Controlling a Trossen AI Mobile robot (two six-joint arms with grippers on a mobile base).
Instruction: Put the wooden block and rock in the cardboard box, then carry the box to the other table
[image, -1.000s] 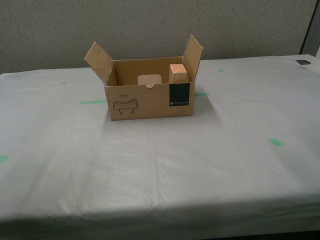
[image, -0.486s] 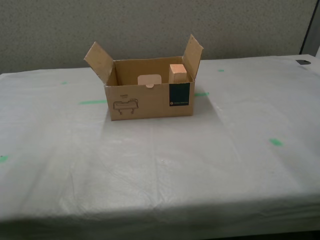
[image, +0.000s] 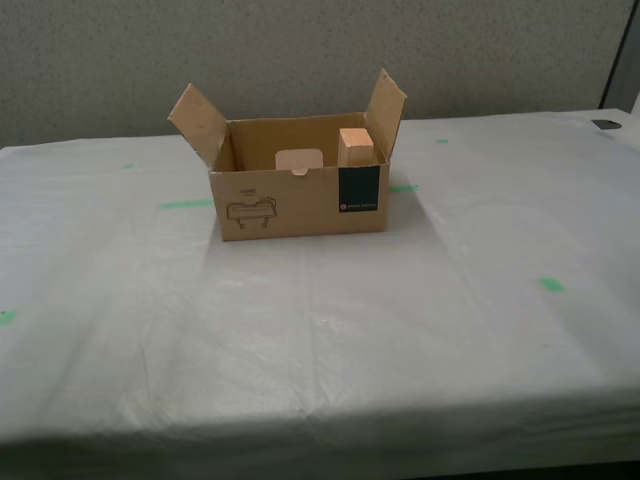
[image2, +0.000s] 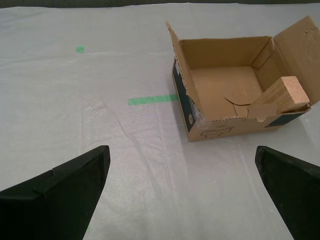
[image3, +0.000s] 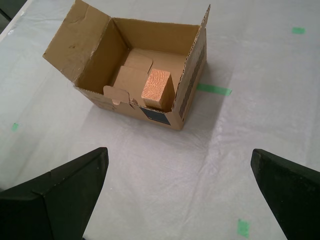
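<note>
Wooden block stands on end, tilted, inside cardboard box; both tools spread wide, empty.

The wooden block leans in a corner of the open cardboard box on the sheeted table.

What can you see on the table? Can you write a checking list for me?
Surface: the other table, wrinkled whitish sheet with green tape marks.
Job's things: cardboard box stands open on it; wooden block leans tilted in one corner inside; rock, not seen in any view.
Clutter: nothing seen.
Grippers: my first gripper and my second gripper both open, empty, apart from the box.
Cables: nothing seen.
Surroundings: grey speckled wall behind.
</note>
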